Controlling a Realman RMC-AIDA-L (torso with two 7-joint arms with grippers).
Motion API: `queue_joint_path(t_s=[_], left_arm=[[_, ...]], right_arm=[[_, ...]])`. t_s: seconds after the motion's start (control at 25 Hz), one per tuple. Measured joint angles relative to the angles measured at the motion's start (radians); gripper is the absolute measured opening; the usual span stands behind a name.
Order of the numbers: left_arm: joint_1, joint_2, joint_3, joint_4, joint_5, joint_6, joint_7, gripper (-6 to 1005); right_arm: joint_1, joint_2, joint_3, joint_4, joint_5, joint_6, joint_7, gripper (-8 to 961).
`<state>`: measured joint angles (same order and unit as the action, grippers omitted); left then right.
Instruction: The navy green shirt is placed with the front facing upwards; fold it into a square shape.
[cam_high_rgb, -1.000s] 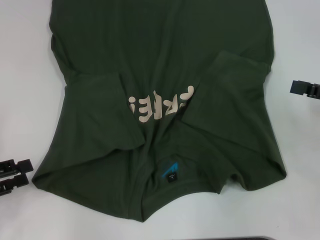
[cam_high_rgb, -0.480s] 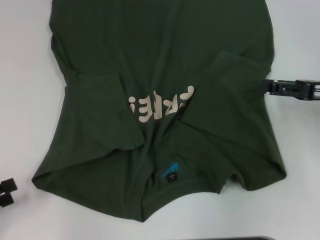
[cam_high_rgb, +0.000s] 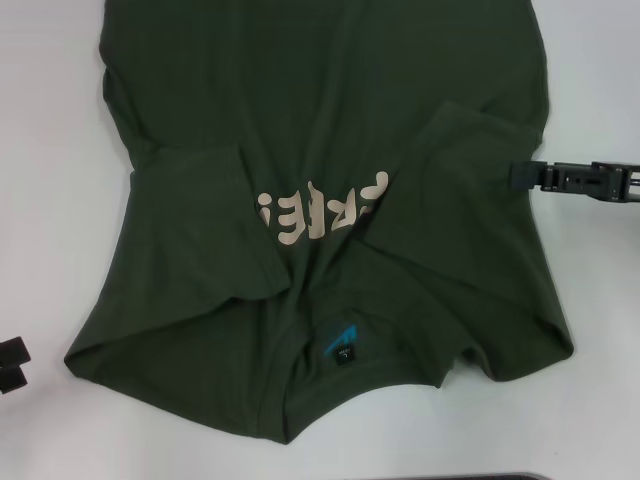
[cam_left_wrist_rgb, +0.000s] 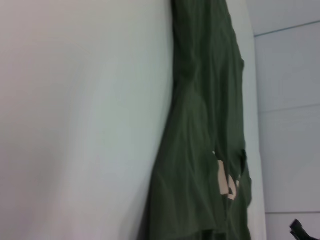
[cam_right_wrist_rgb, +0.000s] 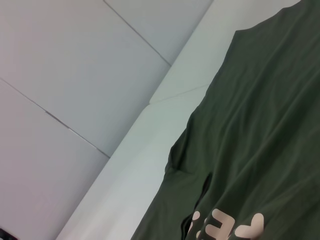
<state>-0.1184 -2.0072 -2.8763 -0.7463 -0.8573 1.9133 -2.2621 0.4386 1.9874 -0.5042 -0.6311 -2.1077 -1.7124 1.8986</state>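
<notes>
The right gripper reaches in from the 3 o'clock edge of the head view, its black tip hovering right above the shirt's right-hand border, level with the folded right sleeve. Whether its claw is wide or narrow cannot be told; only a dark, flat tip shows.

The left gripper sits at the 8 o'clock edge, above the bare white table, well apart from the cloth. Two short black fingers show with a wide gap between them, holding nothing.

The navy green shirt fills the middle of the table, front up, collar toward 6 o'clock and hem running off at 12 o'clock. Both short sleeves are folded inward over the chest, partly covering the beige lettering at the centre. A small blue neck label lies inside the collar, near 6 o'clock. The fabric is wrinkled around the shoulders and collar.
</notes>
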Motion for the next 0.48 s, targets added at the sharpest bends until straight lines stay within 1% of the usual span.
queue_joint_path(t_s=[0.16, 0.28, 0.4, 0.48], left_arm=[[-0.011, -0.004, 0.0, 0.001, 0.0, 0.022, 0.025, 667], [-0.022, -0.012, 0.007, 0.003, 0.005, 0.023, 0.037, 672], [-0.036, -0.026, 0.022, 0.003, 0.006, 0.019, 0.086, 676], [-0.046, -0.038, 0.013, 0.003, 0.0, 0.024, 0.14, 679]], right_arm=[[-0.002, 0.0, 0.001, 0.001, -0.004, 0.004, 0.007, 777], [-0.004, -0.002, 0.001, 0.001, -0.005, 0.007, 0.019, 777], [-0.007, -0.002, 0.005, 0.001, -0.002, 0.008, 0.023, 777], [-0.008, -0.002, 0.008, 0.001, -0.001, 0.008, 0.023, 776]])
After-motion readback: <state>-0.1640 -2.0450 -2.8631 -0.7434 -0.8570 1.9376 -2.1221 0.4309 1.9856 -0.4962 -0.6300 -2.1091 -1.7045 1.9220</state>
